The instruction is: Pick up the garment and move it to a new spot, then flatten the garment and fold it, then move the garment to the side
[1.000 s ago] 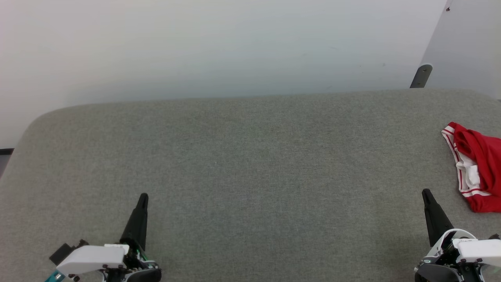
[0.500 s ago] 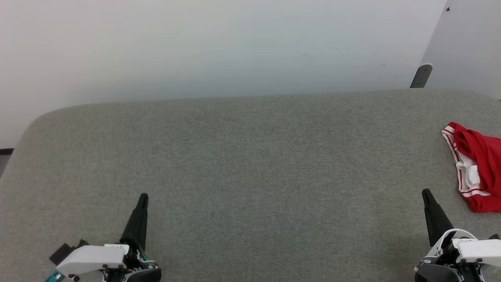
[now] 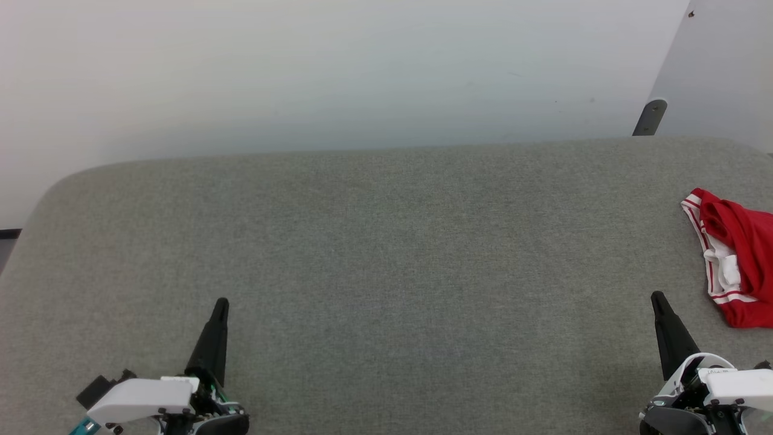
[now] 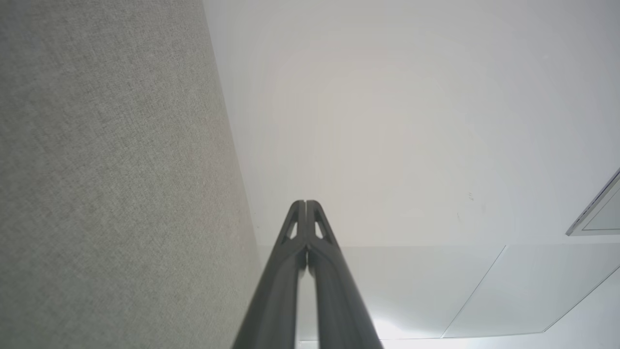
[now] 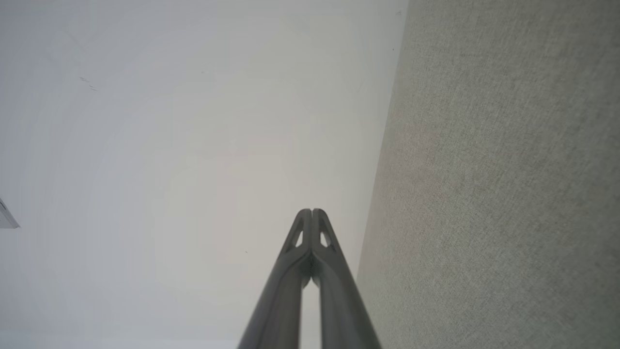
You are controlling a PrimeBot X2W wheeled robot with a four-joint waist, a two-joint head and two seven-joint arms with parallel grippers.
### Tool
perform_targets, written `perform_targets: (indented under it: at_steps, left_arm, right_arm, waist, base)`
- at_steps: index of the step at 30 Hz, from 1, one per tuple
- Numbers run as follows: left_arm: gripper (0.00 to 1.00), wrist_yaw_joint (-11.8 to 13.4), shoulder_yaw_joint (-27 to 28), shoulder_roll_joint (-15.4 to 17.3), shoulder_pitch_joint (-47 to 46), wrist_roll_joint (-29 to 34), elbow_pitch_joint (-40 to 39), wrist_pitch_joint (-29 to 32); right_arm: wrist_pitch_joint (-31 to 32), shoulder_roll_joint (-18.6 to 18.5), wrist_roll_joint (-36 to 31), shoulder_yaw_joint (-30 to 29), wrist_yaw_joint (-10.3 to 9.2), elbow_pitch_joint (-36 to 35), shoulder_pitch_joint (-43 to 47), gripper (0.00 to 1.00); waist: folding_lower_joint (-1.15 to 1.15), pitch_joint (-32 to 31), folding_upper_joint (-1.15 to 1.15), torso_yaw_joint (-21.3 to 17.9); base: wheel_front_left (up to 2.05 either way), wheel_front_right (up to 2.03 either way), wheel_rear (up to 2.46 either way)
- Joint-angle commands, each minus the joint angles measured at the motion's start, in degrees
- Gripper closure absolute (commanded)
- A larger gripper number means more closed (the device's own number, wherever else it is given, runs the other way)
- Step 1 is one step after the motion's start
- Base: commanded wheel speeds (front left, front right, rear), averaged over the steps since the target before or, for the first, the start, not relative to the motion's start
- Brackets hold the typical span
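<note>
The garment (image 3: 738,257), bright red with white striped trim, lies bunched at the right edge of the head view on the grey fabric surface (image 3: 386,254), partly cut off by that edge. My right gripper (image 3: 656,296) stands shut at the lower right, a short way left of and nearer than the garment, holding nothing. At the lower left my left gripper (image 3: 221,301) is shut and empty too, far from the garment. In each wrist view the fingertips meet: left gripper (image 4: 305,202), right gripper (image 5: 311,211).
A pale wall (image 3: 338,72) rises behind the grey surface. A dark post (image 3: 650,117) stands at the back right corner. The surface's rounded left corner (image 3: 54,187) drops off to a dark floor strip.
</note>
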Motion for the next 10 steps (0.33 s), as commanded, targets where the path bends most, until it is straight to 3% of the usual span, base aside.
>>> perform_targets:
  at_steps: [1,10]
  left_arm:
    - [1.00,-0.21,0.01,-0.02,-0.55,-0.20,0.04,0.10]
    - [1.00,-0.21,0.01,-0.02,-0.55,-0.20,0.04,0.10]
  right_arm:
    - [0.09,0.21,0.28,0.03,0.02,0.02,-0.17,1.00]
    - [0.09,0.21,0.28,0.03,0.02,0.02,-0.17,1.00]
  waist:
    - [0.00,0.00,0.00,0.00]
    - [0.00,0.00,0.00,0.00]
  base:
    - [0.00,0.00,0.00]
    - [0.00,0.00,0.00]
